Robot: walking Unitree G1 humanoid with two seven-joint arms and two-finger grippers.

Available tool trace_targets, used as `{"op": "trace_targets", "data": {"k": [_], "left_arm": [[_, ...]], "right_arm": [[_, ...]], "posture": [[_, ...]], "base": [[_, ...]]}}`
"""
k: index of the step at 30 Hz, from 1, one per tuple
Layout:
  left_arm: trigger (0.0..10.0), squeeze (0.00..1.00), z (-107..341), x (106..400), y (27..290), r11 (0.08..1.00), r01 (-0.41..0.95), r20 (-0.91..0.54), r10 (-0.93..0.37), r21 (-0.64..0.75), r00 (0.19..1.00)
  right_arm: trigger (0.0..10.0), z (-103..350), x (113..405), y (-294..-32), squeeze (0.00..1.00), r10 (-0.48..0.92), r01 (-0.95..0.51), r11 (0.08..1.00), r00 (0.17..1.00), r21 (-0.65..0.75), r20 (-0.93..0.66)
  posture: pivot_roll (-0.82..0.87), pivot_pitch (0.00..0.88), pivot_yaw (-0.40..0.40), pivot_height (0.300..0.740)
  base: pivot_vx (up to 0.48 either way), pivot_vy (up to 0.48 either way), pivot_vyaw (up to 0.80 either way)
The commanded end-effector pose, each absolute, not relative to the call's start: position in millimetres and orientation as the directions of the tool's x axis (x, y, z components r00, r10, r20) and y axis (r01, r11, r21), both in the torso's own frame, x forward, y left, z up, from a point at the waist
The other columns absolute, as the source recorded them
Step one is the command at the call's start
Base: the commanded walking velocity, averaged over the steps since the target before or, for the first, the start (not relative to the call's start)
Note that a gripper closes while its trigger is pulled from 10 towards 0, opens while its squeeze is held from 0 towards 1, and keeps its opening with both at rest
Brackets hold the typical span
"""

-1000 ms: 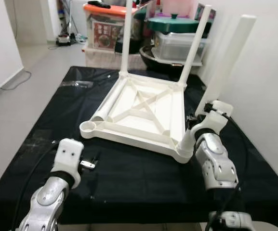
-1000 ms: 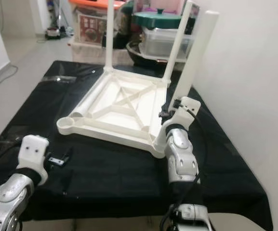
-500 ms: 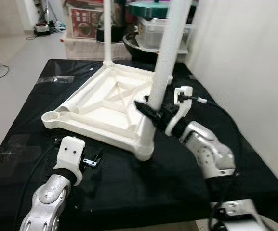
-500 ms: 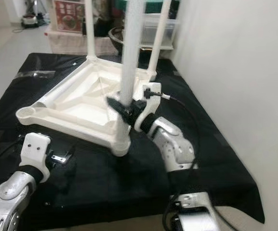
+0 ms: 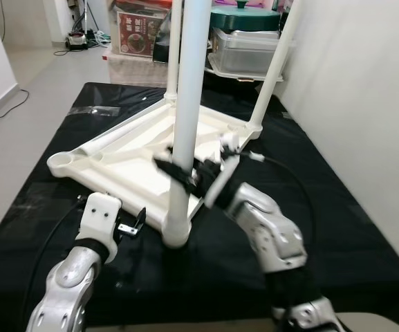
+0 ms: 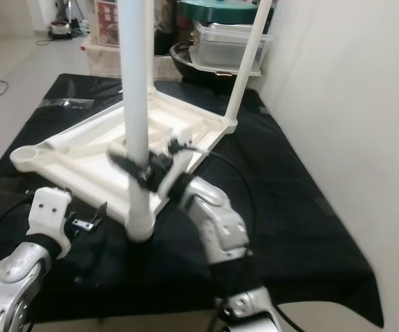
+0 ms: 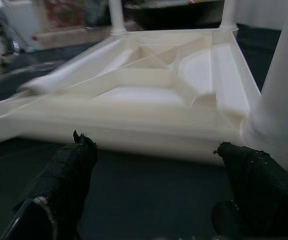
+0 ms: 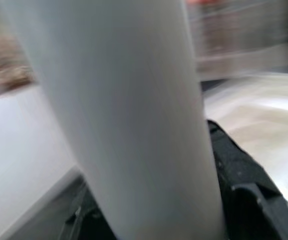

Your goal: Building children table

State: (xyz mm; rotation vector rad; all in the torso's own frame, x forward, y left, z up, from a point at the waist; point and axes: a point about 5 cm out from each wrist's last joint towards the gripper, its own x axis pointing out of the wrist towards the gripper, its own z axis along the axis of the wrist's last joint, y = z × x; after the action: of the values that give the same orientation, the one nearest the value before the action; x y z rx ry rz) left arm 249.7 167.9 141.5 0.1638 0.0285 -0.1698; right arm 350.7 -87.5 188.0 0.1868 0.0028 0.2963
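Nearest the camera, the left hand [image 5: 135,225] is held low over the counter covered in matt black cloth [image 5: 337,228], its two black fingers spread apart with nothing between them; in the left wrist view the fingertips [image 7: 71,165] are seen pointing at the near edge of the tabletop.

Just beyond it, a smooth white round plastic table leg [image 5: 185,117] stands upright, its foot seated in the near corner socket of the upturned white moulded plastic children's tabletop [image 5: 137,155]. The leg is clasped at about mid-height by the right hand [image 5: 184,176], whose black fingers are closed around the tube from both sides; the right wrist view is blurred.

The tabletop lies underside up on the cloth, ribbed with a cross brace, with an open round socket [image 5: 59,163] at its left corner. Two further white legs [image 5: 274,69] stand at the far corners.

Beyond the counter, clear plastic storage boxes [image 5: 244,52] are stacked, topped by a dark green lid [image 5: 244,16]. A red printed label [image 5: 135,40] is seen on a box to the left; its writing cannot be read.
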Motion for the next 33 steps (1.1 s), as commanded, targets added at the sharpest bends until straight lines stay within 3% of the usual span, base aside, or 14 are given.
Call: {"op": "trace_targets", "data": {"k": [1, 13, 14, 15, 16, 17, 21, 22, 27, 28, 29, 30, 32, 33], "left_arm": [[10.0, 0.00, 137.8, 248.2, 169.2, 0.973, 0.172, -0.064, -0.164, 0.153, 0.984], [10.0, 0.00, 137.5, 248.2, 170.4, 0.973, 0.168, -0.068, -0.159, 0.158, 0.985], [10.0, 0.00, 137.3, 248.4, 170.5, 0.973, 0.168, -0.069, -0.159, 0.159, 0.985], [10.0, 0.00, 137.3, 248.4, 170.5, 0.973, 0.168, -0.069, -0.159, 0.159, 0.985], [10.0, 0.00, 136.7, 248.9, 170.4, 0.973, 0.168, -0.070, -0.159, 0.159, 0.985], [10.0, 0.00, 136.0, 249.4, 170.3, 0.973, 0.169, -0.071, -0.160, 0.160, 0.985], [10.0, 0.00, 136.0, 249.4, 170.3, 0.973, 0.169, -0.071, -0.160, 0.160, 0.985], [10.0, 0.00, 135.9, 249.5, 170.2, 0.972, 0.170, -0.071, -0.160, 0.160, 0.984], [10.0, 0.00, 135.7, 249.9, 170.0, 0.972, 0.171, -0.071, -0.162, 0.159, 0.984], [10.0, 0.00, 135.3, 250.2, 169.6, 0.972, 0.172, -0.071, -0.163, 0.158, 0.984], [10.0, 0.00, 135.3, 250.2, 169.6, 0.972, 0.172, -0.071, -0.163, 0.158, 0.984], [10.0, 0.00, 135.1, 250.3, 169.3, 0.973, 0.172, -0.070, -0.163, 0.157, 0.984], [10.0, 0.00, 135.1, 250.3, 169.3, 0.973, 0.172, -0.070, -0.163, 0.157, 0.984], [10.0, 0.00, 134.9, 249.8, 169.2, 0.973, 0.171, -0.069, -0.162, 0.156, 0.984]], "right_arm": [[0.0, 132.9, 346.0, -155.2, 0.00, -0.137, 0.170, 0.977, 0.964, 0.132, -0.227], [0.0, 137.1, 322.9, -174.2, 0.00, -0.178, 0.178, 0.984, 0.967, -0.016, -0.183], [10.0, 136.3, 324.5, -164.6, 0.00, -0.101, 0.105, 0.994, 0.973, 0.008, -0.206], [10.0, 136.3, 324.5, -164.6, 0.00, -0.101, 0.105, 0.994, 0.973, 0.008, -0.206], [10.0, 144.9, 331.4, -144.8, 1.00, 0.092, -0.077, 0.993, 0.981, 0.094, -0.171], [10.0, 171.9, 343.5, -119.6, 0.95, 0.393, -0.381, 0.899, 0.920, 0.216, -0.011], [10.0, 171.9, 343.5, -119.6, 0.95, 0.393, -0.381, 0.899, 0.920, 0.216, -0.011], [10.0, 185.8, 348.3, -115.7, 0.00, 0.492, -0.494, 0.843, 0.868, 0.213, 0.067], [10.0, 197.6, 349.3, -114.2, 0.00, 0.626, -0.638, 0.749, 0.770, 0.181, 0.125], [10.0, 203.8, 346.6, -113.4, 0.00, 0.745, -0.759, 0.637, 0.651, 0.138, 0.144], [10.0, 203.8, 346.6, -113.4, 0.00, 0.745, -0.759, 0.637, 0.651, 0.138, 0.144], [10.0, 204.4, 339.6, -110.0, 0.00, 0.849, -0.860, 0.498, 0.510, 0.112, 0.139], [10.0, 204.4, 339.6, -110.0, 0.00, 0.849, -0.860, 0.498, 0.510, 0.112, 0.139], [10.0, 202.8, 330.8, -103.2, 0.00, 0.909, -0.919, 0.383, 0.394, 0.099, 0.136]], "posture": [[0.11, 0.000, -0.108, 0.740], [0.10, 0.000, -0.103, 0.740], [0.10, 0.000, -0.102, 0.740], [0.10, 0.000, -0.102, 0.740], [0.11, 0.000, -0.104, 0.740], [0.11, 0.000, -0.102, 0.740], [0.11, 0.000, -0.102, 0.740], [0.11, 0.000, -0.102, 0.740], [0.11, 0.000, -0.104, 0.740], [0.12, 0.000, -0.109, 0.740], [0.12, 0.000, -0.109, 0.740], [0.13, 0.000, -0.115, 0.740], [0.13, 0.000, -0.115, 0.740], [0.14, 0.000, -0.122, 0.740]], "base": [[0.000, 0.000, 0.00], [0.000, 0.000, 0.00], [0.000, 0.000, 0.00], [0.000, 0.000, 0.00], [0.000, 0.000, 0.00], [0.000, 0.000, 0.00], [0.000, 0.000, 0.00], [0.000, 0.000, 0.00], [0.000, 0.000, 0.00], [0.000, 0.000, 0.00], [0.000, 0.000, 0.00], [0.000, 0.000, 0.00], [0.000, 0.000, 0.00], [0.000, 0.000, 0.00]]}}
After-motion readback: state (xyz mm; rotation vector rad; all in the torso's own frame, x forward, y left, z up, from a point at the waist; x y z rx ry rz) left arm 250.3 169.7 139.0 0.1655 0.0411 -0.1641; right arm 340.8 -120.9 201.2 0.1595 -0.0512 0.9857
